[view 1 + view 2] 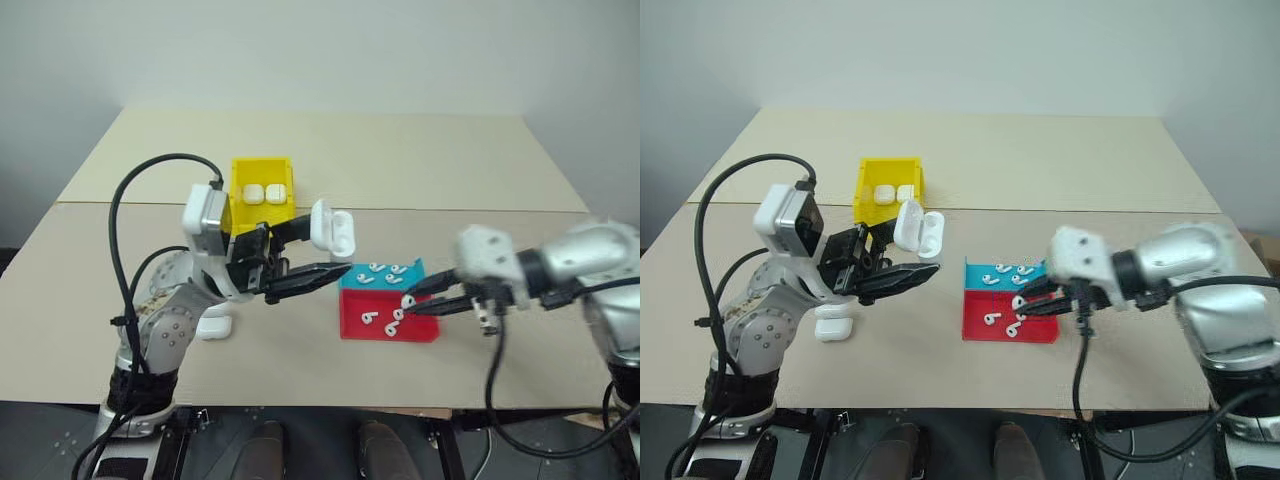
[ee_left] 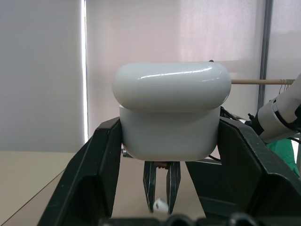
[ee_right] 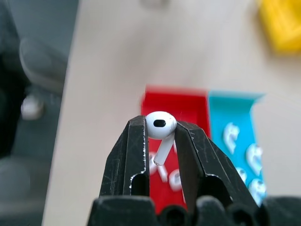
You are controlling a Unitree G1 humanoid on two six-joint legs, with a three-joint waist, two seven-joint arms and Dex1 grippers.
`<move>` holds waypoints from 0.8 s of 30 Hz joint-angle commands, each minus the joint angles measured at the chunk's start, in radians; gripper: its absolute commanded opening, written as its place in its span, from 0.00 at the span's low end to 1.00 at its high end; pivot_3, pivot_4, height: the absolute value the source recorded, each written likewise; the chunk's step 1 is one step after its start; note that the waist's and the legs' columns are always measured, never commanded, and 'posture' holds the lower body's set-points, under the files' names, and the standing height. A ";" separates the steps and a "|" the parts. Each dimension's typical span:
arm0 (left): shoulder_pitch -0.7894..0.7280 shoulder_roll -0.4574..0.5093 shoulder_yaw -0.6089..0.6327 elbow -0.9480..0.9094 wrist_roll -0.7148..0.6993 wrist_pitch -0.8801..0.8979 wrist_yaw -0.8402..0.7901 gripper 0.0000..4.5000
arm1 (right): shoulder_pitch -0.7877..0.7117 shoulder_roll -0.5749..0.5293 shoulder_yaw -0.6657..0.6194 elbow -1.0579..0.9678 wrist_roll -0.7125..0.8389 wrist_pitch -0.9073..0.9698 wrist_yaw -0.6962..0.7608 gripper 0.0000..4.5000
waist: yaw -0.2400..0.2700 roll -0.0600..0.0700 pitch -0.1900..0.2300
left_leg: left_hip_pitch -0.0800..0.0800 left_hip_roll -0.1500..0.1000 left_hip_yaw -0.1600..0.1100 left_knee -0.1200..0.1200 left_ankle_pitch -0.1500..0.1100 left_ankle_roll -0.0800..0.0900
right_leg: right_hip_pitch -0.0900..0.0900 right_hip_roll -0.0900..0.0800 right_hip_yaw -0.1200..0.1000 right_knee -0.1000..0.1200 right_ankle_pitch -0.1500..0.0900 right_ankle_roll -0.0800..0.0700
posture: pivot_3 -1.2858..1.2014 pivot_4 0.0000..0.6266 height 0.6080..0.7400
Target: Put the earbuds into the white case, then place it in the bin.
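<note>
— one earbud [image 3: 160, 126] sits pinched between the right gripper [image 3: 160, 136] tips, raised above the blue-and-red tray [image 1: 388, 318]?
— yes, its stem points down between the fingers, more earbuds [image 1: 384, 274] lying in the tray beneath.
— and the white case [image 2: 171, 110]?
— clamped in the left gripper [image 1: 318, 262], lid flipped up, just left of the tray.
— the bin [image 1: 262, 172]?
— behind it on the table [image 1: 420, 150], two cases [image 1: 264, 194] inside.

Both eye views look down from the head onto the same desk [image 1: 300, 390]. Each wrist view looks very closely along its own fingers [image 3: 134, 155]; the left one faces level.
</note>
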 commanded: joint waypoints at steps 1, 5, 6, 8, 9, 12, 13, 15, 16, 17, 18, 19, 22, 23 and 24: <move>-0.052 -0.003 -0.006 0.026 0.007 0.008 -0.010 0.62 | -0.010 0.096 -0.190 -0.021 0.225 0.079 -0.137 0.14 | 0.000 0.000 0.000 | 0.001 0.000 0.000 0.000 0.000 0.000 | 0.002 0.000 0.000 0.000 0.000 0.000 | 0.52 0.24 1.00; -0.088 -0.019 -0.027 0.064 0.030 0.004 -0.015 0.62 | -0.098 0.229 -0.282 -0.016 0.388 0.176 -0.416 0.14 | -0.007 0.001 0.000 | 0.003 0.000 0.000 0.000 0.000 0.000 | 0.002 0.000 0.001 0.001 0.000 0.000 | 0.52 0.24 1.00; -0.098 -0.024 -0.034 0.073 0.035 0.008 -0.010 0.62 | -0.127 0.261 -0.291 -0.022 0.430 0.191 -0.485 0.14 | -0.006 0.001 0.000 | 0.003 0.000 0.000 0.000 0.000 0.000 | 0.002 0.001 0.001 0.001 0.000 0.000 | 0.52 0.24 1.00; -0.116 -0.036 -0.045 0.091 0.044 0.014 -0.007 0.62 | -0.177 0.322 -0.298 -0.045 0.513 0.205 -0.614 0.14 | -0.007 0.001 0.000 | 0.002 0.000 -0.001 -0.001 0.000 0.000 | 0.002 0.001 0.000 0.001 0.000 0.000 | 0.52 0.24 1.00; -0.122 -0.040 -0.050 0.099 0.048 0.015 -0.010 0.62 | -0.191 0.342 -0.295 -0.060 0.541 0.205 -0.656 0.14 | -0.006 0.001 0.000 | 0.002 0.000 -0.001 -0.001 0.000 0.000 | 0.001 0.001 0.000 0.001 0.000 0.000 | 0.52 0.24 1.00; -0.146 -0.052 -0.054 0.124 0.056 0.016 -0.020 0.62 | -0.208 0.366 -0.265 -0.098 0.589 0.206 -0.747 0.14 | -0.002 0.001 0.000 | -0.001 -0.001 -0.001 -0.001 0.000 0.000 | 0.000 0.000 0.000 0.000 0.000 0.000 | 0.52 0.24 1.00; -0.154 -0.055 -0.053 0.134 0.059 0.014 -0.023 0.62 | -0.207 0.369 -0.257 -0.110 0.606 0.203 -0.769 0.14 | 0.000 0.001 0.000 | -0.001 -0.001 -0.001 -0.001 0.000 0.000 | 0.000 0.000 0.000 0.000 -0.001 0.001 | 0.52 0.24 1.00; -0.168 -0.060 -0.051 0.156 0.069 0.005 -0.031 0.62 | -0.198 0.373 -0.242 -0.128 0.644 0.194 -0.794 0.14 | 0.001 0.001 0.000 | -0.001 -0.001 -0.001 -0.001 0.000 0.000 | 0.000 -0.001 0.000 0.000 -0.001 0.001 | 0.52 0.24 1.00; -0.172 -0.062 -0.050 0.164 0.073 0.002 -0.036 0.62 | -0.193 0.373 -0.233 -0.134 0.655 0.191 -0.804 0.14 | 0.000 0.001 0.000 | -0.001 -0.001 -0.001 -0.001 0.000 0.000 | 0.000 -0.001 0.000 0.000 -0.001 0.001 | 0.52 0.24 1.00; -0.176 -0.064 -0.049 0.171 0.077 -0.001 -0.041 0.62 | -0.189 0.372 -0.221 -0.138 0.659 0.187 -0.812 0.14 | -0.001 0.001 0.000 | -0.001 -0.001 -0.001 -0.001 0.000 0.000 | 0.000 -0.001 0.000 0.000 -0.001 0.001 | 0.52 0.24 1.00; -0.177 -0.067 -0.047 0.176 0.080 -0.003 -0.045 0.62 | -0.182 0.368 -0.209 -0.145 0.662 0.183 -0.816 0.14 | -0.002 0.001 0.000 | -0.001 -0.001 -0.001 -0.001 0.000 0.000 | 0.000 -0.001 0.000 0.000 -0.001 0.001 | 0.52 0.24 1.00; -0.178 -0.069 -0.045 0.179 0.084 -0.006 -0.049 0.62 | -0.175 0.362 -0.195 -0.153 0.659 0.180 -0.817 0.14 | -0.002 0.001 0.000 | -0.001 -0.001 -0.001 -0.001 0.000 0.000 | 0.000 -0.001 0.000 0.000 -0.001 0.001 | 0.52 0.24 1.00; -0.174 -0.073 -0.045 0.182 0.095 -0.014 -0.056 0.62 | -0.164 0.344 -0.151 -0.169 0.633 0.163 -0.811 0.14 | -0.005 0.001 0.000 | 0.000 -0.001 -0.001 -0.001 0.000 0.000 | 0.000 0.000 0.000 0.000 -0.001 0.001 | 0.52 0.24 1.00; -0.172 -0.075 -0.045 0.181 0.101 -0.021 -0.059 0.62 | -0.163 0.340 -0.138 -0.168 0.625 0.157 -0.810 0.14 | -0.006 0.001 0.000 | 0.000 -0.001 -0.001 -0.001 0.000 0.000 | 0.000 0.000 0.000 0.000 -0.001 0.001 | 0.52 0.24 1.00; -0.169 -0.080 -0.045 0.180 0.105 -0.030 -0.063 0.62 | -0.162 0.336 -0.126 -0.165 0.617 0.151 -0.808 0.14 | -0.006 0.001 0.000 | 0.000 -0.001 -0.001 -0.001 0.000 0.000 | 0.000 0.000 0.000 0.000 -0.001 0.001 | 0.52 0.24 1.00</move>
